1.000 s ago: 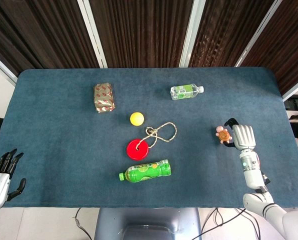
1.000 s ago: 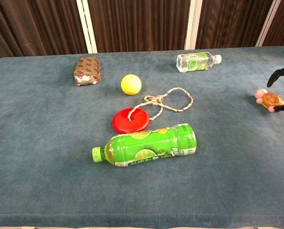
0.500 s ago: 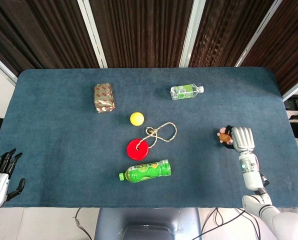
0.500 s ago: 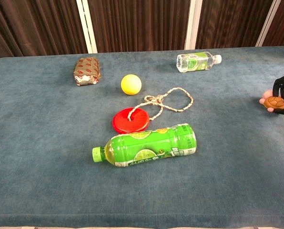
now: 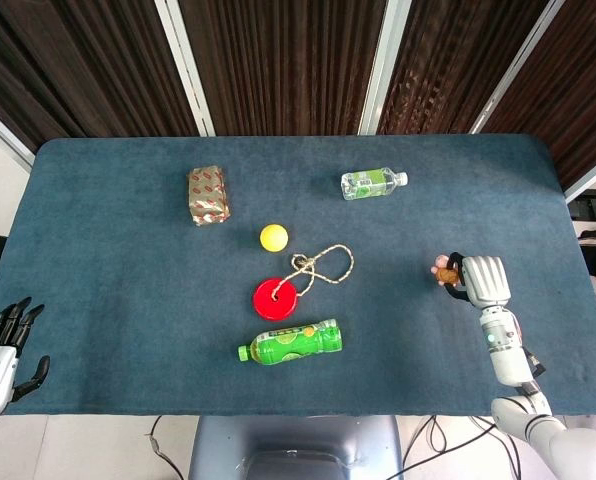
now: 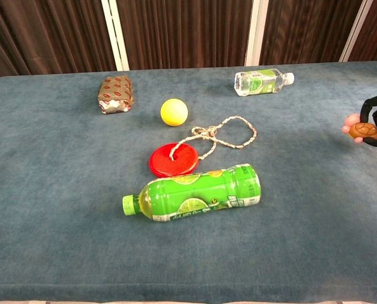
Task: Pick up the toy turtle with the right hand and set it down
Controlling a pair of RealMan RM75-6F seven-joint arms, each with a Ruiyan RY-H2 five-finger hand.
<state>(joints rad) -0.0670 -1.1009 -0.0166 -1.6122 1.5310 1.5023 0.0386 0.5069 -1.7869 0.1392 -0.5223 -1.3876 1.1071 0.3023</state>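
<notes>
The left hand (image 5: 3, 345) hovers at the near left edge of the blue tabletop (image 5: 108, 290), fingers apart, holding nothing. Near the right edge, the right hand (image 5: 481, 280) grips the toy turtle (image 6: 363, 130), its dark fingers (image 6: 370, 109) curled around it

My right hand (image 5: 483, 279) over bare blue table (image 5: 538, 200); nearest obstacle clear water bottle (image 5: 373, 183), well apart. Green bottle (image 5: 291, 342), red disc (image 5: 275, 298), rope (image 5: 323, 265) crowd centre.
</notes>
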